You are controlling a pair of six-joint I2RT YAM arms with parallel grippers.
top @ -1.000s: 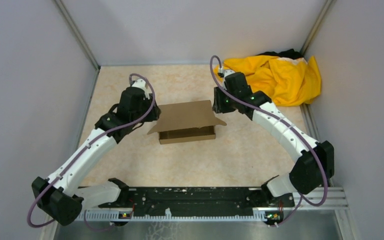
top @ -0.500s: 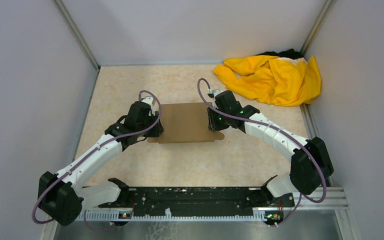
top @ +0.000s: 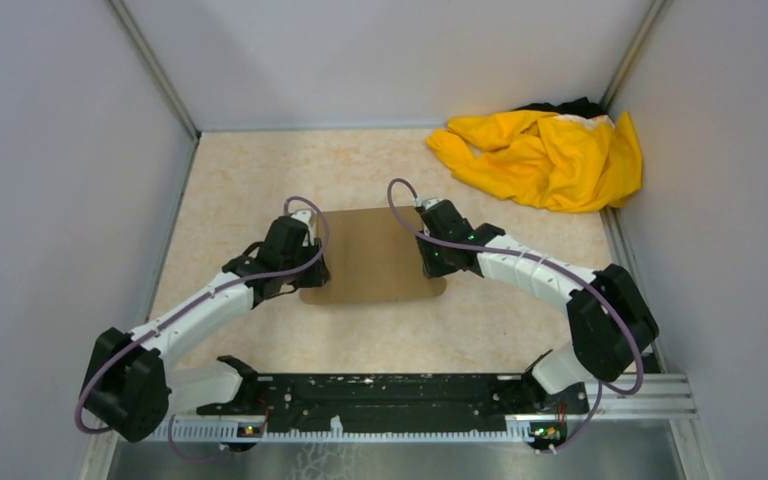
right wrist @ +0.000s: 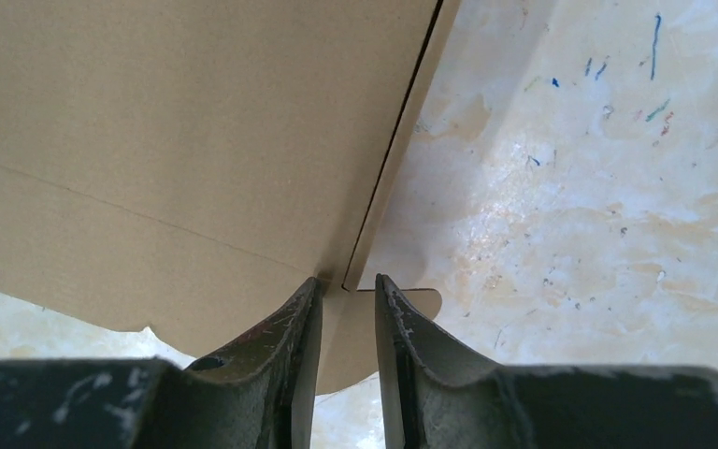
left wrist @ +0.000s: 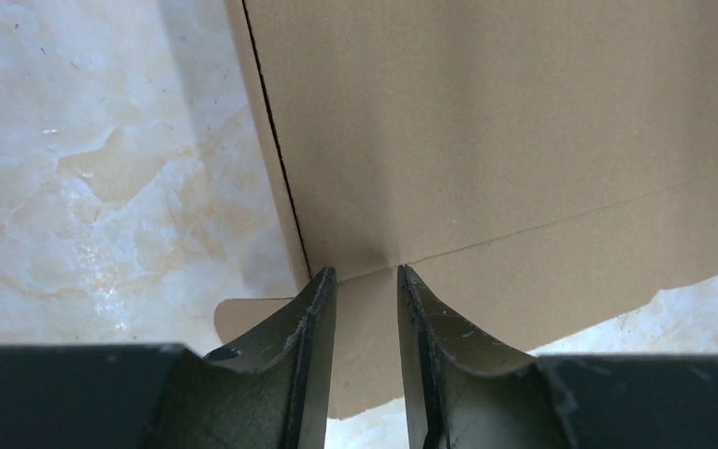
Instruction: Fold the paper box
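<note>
While pressing on the near corners of the paper box [top: 372,250], easy to let the lid spring up on release: stiff corrugated board, nothing visibly locked. Could also skate toward the near edge on the glossy surface [top: 250,180] if pushed harder from one side than the other. Risk of crushing the small rounded side tabs poking out at both near corners instead of tucking them in. Risk too of a tip catching the slit along a side edge and tearing it.

Left tool [left wrist: 365,273]: narrowly apart, tips down at the meeting of lid crease and side slit, nothing seen pinched between. Right tool [right wrist: 348,281]: likewise narrowly apart, tips at the mirror corner, just over the tab. Hard to say whether merely touching or bearing down.

Box position: middle of the surface, between the two arms, lid down, flat and shallow from above. Well apart from the yellow garment [top: 550,160] bunched in the far right corner.

Materials: plain brown corrugated card, matte, faintly ribbed, one scored line across the near flap, uneven die-cut near edge. Surface pale marbled beige, shiny, lightly scuffed, small coloured flecks on the right. Tool fingers dark, curved, worn pale along the inner edges.
</note>
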